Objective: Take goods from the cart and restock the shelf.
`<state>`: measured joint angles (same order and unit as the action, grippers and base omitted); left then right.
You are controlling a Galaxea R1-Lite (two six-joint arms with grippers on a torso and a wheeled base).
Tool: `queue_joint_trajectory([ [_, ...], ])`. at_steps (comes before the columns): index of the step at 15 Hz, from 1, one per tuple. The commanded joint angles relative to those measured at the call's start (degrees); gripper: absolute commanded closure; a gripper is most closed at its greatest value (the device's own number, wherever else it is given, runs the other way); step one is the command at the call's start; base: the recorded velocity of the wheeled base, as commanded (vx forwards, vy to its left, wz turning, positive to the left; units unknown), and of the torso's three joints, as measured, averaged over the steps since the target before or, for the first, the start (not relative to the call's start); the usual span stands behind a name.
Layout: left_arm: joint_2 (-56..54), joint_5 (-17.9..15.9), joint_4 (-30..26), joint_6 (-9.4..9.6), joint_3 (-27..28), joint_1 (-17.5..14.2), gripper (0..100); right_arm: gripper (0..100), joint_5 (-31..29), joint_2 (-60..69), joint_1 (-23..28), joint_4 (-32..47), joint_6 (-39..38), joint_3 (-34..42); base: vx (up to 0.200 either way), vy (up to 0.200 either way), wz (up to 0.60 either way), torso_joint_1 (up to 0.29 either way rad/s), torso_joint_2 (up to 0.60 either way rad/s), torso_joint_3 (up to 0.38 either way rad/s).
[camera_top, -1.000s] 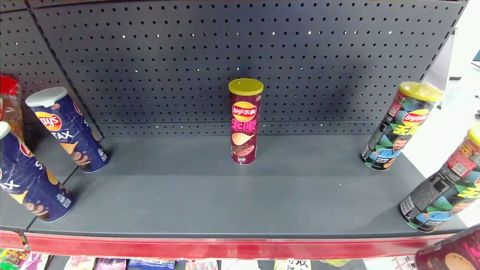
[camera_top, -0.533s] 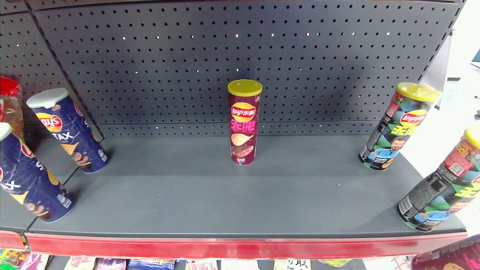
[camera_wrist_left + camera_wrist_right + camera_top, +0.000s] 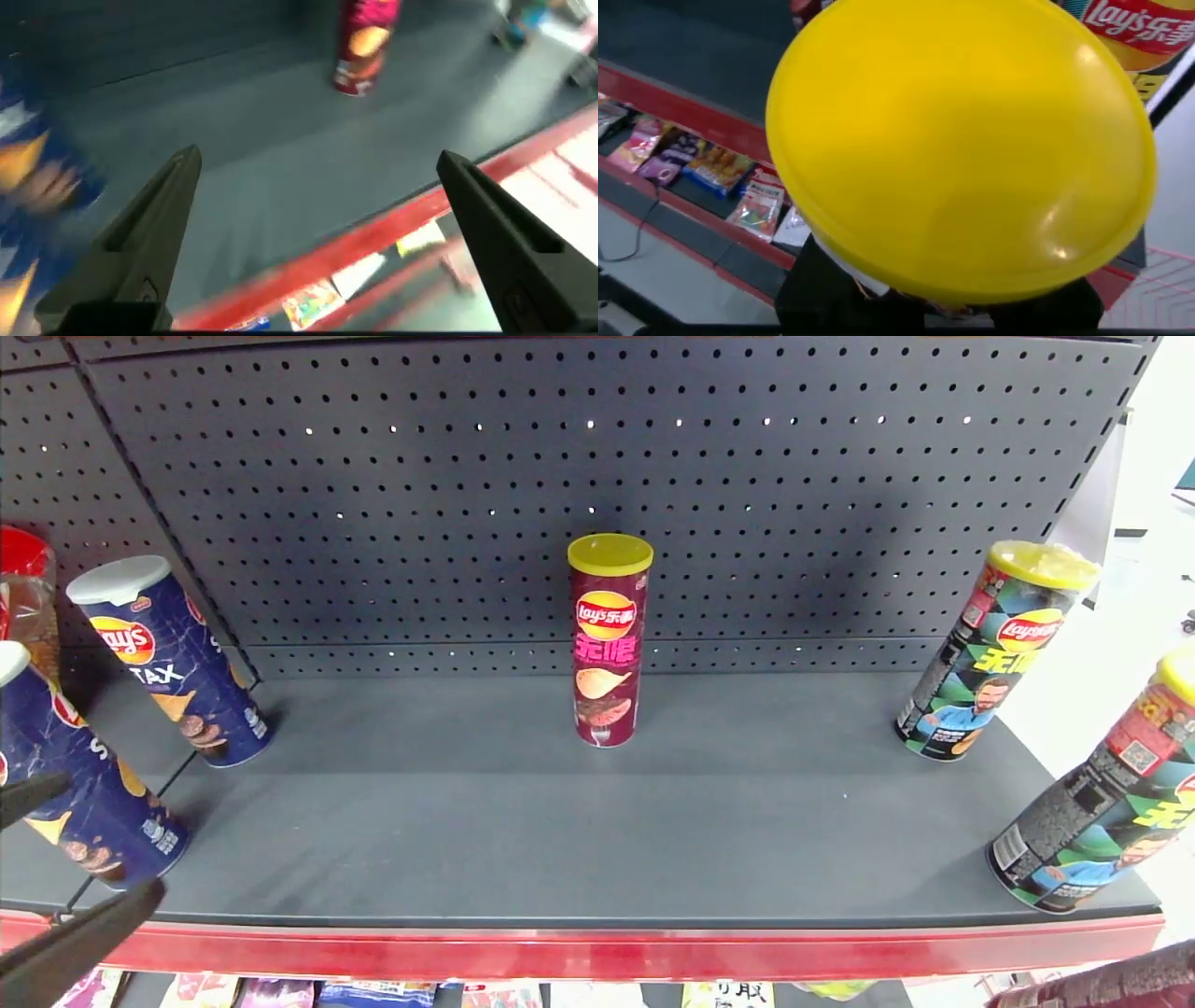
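Note:
A maroon chip can (image 3: 609, 639) with a yellow lid stands upright at the middle back of the dark shelf (image 3: 579, 821); the left wrist view shows this can (image 3: 364, 47) too. My left gripper (image 3: 114, 831) is open at the shelf's front left corner, close to the blue cans, with nothing between its fingers (image 3: 149, 233). In the right wrist view a yellow lid (image 3: 962, 140) of a second maroon can sits right against the camera, held by my right gripper, whose fingers are hidden beneath it. That can's side (image 3: 1111, 985) peeks in at the head view's lower right corner.
Two blue cans (image 3: 173, 658) (image 3: 79, 793) lean at the shelf's left end. Two green-and-black cans (image 3: 999, 649) (image 3: 1097, 812) stand at the right end. A pegboard wall (image 3: 597, 495) backs the shelf and a red rail (image 3: 597, 954) edges its front. Snack packs (image 3: 280, 992) lie below.
My left gripper's fingers have come into the head view at the lower left. The can held at the lower right has sunk further out of the picture.

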<state>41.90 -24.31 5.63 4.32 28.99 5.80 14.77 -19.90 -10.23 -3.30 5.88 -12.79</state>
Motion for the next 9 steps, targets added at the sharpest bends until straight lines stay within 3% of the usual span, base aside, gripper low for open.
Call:
queue_joint_trajectory([
  [1,29.56,-7.51,11.24,5.35,9.07,5.36,0,100,-0.10,-1.20,-3.66,4.01,-1.22,-2.94,0.000,0.000,0.00,0.000,0.00,0.000],
  [3,38.87,-9.35,18.98,5.35,11.53,7.82,0,100,0.17,-1.81,-3.92,5.68,-1.66,-5.23,0.000,0.000,0.00,0.000,0.00,0.000],
  [6,44.85,-8.91,19.77,5.18,15.92,10.81,0,100,2.36,-10.52,-4.10,5.68,-1.57,-14.46,0.000,0.000,0.00,0.000,0.00,0.000],
  [9,47.66,-8.91,20.03,5.18,16.80,13.18,0,100,5.62,-14.47,-4.10,5.76,-1.57,-18.24,0.000,0.000,0.00,0.000,0.00,0.000],
])
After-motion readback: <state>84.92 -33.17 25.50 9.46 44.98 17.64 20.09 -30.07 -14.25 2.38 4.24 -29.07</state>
